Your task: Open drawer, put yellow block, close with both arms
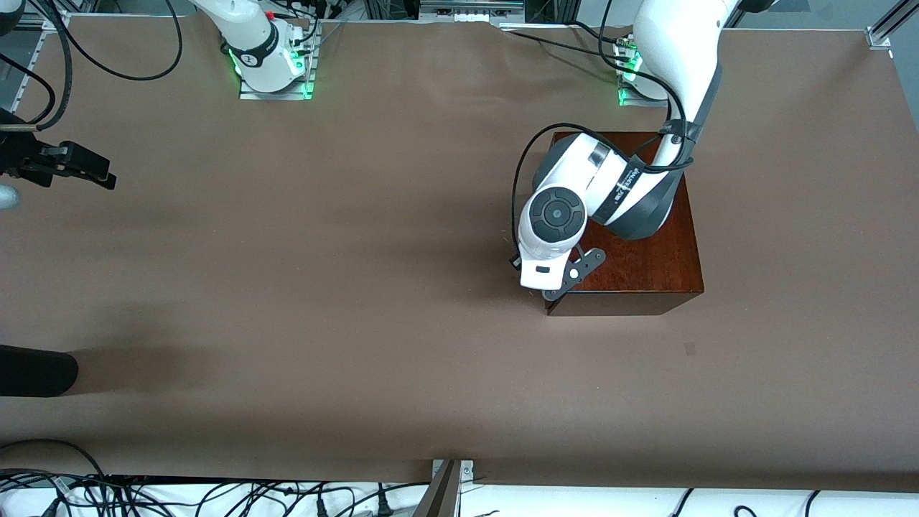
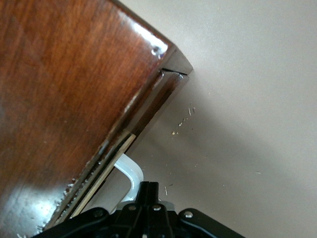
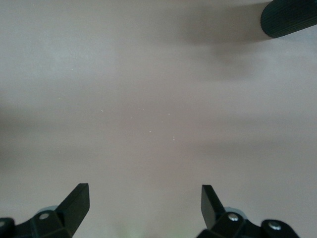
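Note:
The glossy mahogany box (image 1: 646,258) stands toward the left arm's end of the table. My left arm's wrist (image 1: 549,237) hangs over the box's corner and hides the gripper in the front view. In the left wrist view my left gripper (image 2: 151,188) is shut, with its fingertips against the drawer's white handle (image 2: 130,171) and nothing between them. A thin strip of the drawer's pale wood (image 2: 111,161) shows beside the box (image 2: 64,99). My right gripper (image 1: 100,172) (image 3: 144,193) is open over bare table at the right arm's end. The yellow block is out of view.
A black rounded object (image 1: 36,372) (image 3: 290,19) lies at the table's edge at the right arm's end, nearer the front camera than the right gripper. Cables run along the table's near edge (image 1: 215,495). The green-lit arm bases (image 1: 273,72) stand along the table's farthest edge.

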Robot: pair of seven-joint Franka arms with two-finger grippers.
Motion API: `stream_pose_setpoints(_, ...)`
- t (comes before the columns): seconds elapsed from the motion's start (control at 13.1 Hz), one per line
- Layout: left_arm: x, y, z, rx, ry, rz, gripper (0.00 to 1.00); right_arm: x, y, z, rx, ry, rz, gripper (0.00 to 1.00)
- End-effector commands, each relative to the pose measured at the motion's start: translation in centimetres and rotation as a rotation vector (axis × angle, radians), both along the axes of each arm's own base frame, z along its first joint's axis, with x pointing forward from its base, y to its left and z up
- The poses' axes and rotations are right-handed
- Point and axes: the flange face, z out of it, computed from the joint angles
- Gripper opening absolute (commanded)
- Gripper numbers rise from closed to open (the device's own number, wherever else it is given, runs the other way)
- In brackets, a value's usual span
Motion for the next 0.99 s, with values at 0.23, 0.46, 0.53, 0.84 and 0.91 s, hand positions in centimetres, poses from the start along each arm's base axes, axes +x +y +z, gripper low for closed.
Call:
stream_pose_setpoints(0.23, -2.0, -2.3, 9.4, -0.028, -0.008, -0.06, 0.55, 0.0, 0.0, 0.2, -0.026, -0.005, -0.002, 1.0)
stream_pose_setpoints(0.46, -1.9, -1.4, 13.7, -0.07, -0.052, -0.11, 1.0, 0.2, 0.0, 0.2, -0.027, -0.014, -0.002, 1.0)
stream_pose_setpoints(0.53, -1.8, -0.4, 15.2, -0.091, -0.061, -0.153, 1.0, 0.2, 0.1, 0.2, -0.022, -0.014, -0.002, 1.0)
stream_pose_setpoints(0.84, -1.8, 5.1, 21.4, -0.123, -0.083, -0.245, 1.0, 0.3, 0.0, 0.2, -0.027, -0.02, -0.002, 1.0)
stream_pose_setpoints(0.91, -1.8, 6.9, 23.1, -0.13, -0.089, -0.273, 1.0, 0.2, 0.0, 0.3, -0.027, -0.023, -0.002, 1.0)
